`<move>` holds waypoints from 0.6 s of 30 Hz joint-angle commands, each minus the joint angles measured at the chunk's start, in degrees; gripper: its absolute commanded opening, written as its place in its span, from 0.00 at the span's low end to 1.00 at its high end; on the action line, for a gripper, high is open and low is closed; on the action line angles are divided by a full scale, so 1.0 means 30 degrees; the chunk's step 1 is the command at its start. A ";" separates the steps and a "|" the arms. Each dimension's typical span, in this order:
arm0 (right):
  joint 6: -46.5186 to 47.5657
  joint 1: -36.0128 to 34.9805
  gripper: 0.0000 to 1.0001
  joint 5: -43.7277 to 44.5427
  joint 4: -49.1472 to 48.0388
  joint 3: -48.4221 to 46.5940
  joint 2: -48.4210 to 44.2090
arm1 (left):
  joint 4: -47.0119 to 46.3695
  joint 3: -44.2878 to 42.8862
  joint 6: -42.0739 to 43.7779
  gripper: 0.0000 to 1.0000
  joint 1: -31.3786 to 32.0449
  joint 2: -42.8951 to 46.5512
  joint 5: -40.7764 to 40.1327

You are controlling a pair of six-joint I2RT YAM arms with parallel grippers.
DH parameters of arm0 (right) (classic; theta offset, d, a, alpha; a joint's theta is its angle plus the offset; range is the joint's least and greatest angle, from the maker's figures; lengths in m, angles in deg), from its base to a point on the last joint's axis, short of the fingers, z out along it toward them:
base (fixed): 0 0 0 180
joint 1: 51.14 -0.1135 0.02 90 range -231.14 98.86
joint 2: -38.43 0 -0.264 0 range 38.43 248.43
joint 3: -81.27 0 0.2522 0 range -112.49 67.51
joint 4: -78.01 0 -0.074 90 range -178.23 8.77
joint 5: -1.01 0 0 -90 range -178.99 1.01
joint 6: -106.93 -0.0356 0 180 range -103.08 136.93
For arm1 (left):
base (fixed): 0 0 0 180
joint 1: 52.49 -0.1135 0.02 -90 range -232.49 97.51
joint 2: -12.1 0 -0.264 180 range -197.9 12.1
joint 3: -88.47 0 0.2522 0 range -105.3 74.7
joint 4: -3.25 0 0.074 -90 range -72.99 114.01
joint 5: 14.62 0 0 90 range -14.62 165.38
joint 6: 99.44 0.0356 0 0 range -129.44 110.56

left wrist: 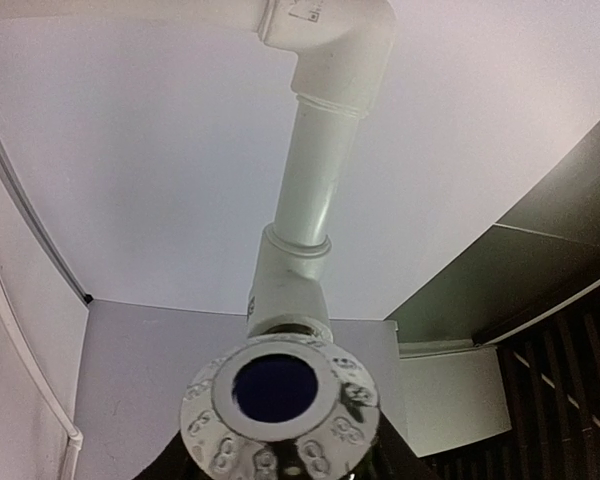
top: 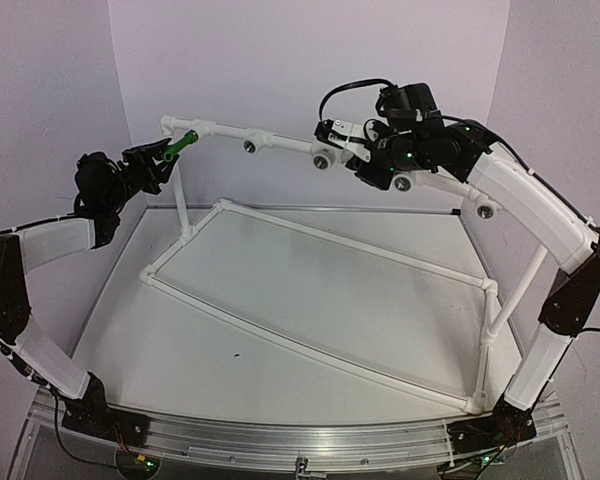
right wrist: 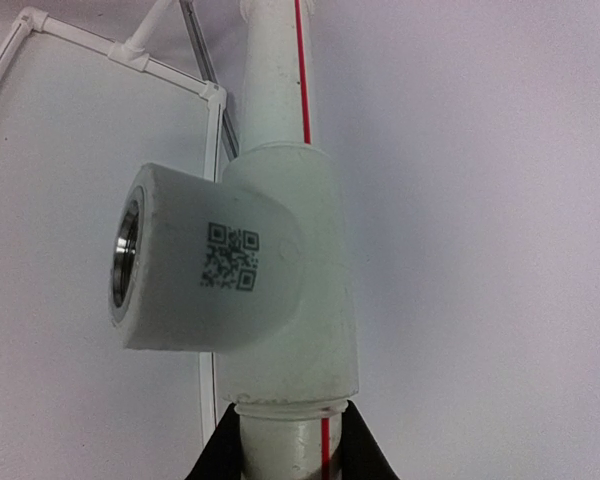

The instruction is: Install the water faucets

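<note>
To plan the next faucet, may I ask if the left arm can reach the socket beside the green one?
Probably yes: that socket sits just along the pipe from the faucet at the left fingers, unobstructed.

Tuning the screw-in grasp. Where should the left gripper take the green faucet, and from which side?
Grip the water faucet on its green body, coming from the left along its axis. It juts from the rail's end fitting toward the left gripper, so jaws straddling it could probably twist it in.

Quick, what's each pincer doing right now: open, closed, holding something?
Left pincer: closed on the green water faucet.
Right pincer: closed on the white pipe, beside a tee fitting.
</note>
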State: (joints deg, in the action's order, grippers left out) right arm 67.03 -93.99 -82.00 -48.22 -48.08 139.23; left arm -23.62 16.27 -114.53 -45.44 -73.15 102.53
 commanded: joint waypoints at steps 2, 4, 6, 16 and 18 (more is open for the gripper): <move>-0.1087 -0.0694 0.00 -0.1085 0.1402 0.0412 -0.0696 | -0.1042 -0.1373 0.0451 0.31 -0.0095 -0.0135 0.0361; -0.1087 -0.0687 0.00 -0.1109 0.1402 0.0440 -0.0734 | -0.0648 -0.1604 0.0859 0.26 -0.0098 -0.0138 0.0409; -0.1087 -0.0687 0.00 -0.1136 0.1402 0.0470 -0.0767 | -0.0219 -0.1766 0.1404 0.22 -0.0109 -0.0048 0.0402; -0.1058 -0.0688 0.00 -0.1277 0.1432 0.0620 -0.0985 | 0.3110 -0.2978 0.5575 0.10 -0.0102 0.0319 0.0463; -0.1058 -0.0688 0.00 -0.1304 0.1430 0.0648 -0.0990 | 0.4018 -0.3366 0.6693 0.10 -0.0095 0.0453 0.0400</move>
State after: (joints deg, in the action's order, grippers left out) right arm 67.14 -93.97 -81.74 -48.86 -47.45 138.94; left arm -15.36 11.48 -103.90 -45.71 -73.45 104.12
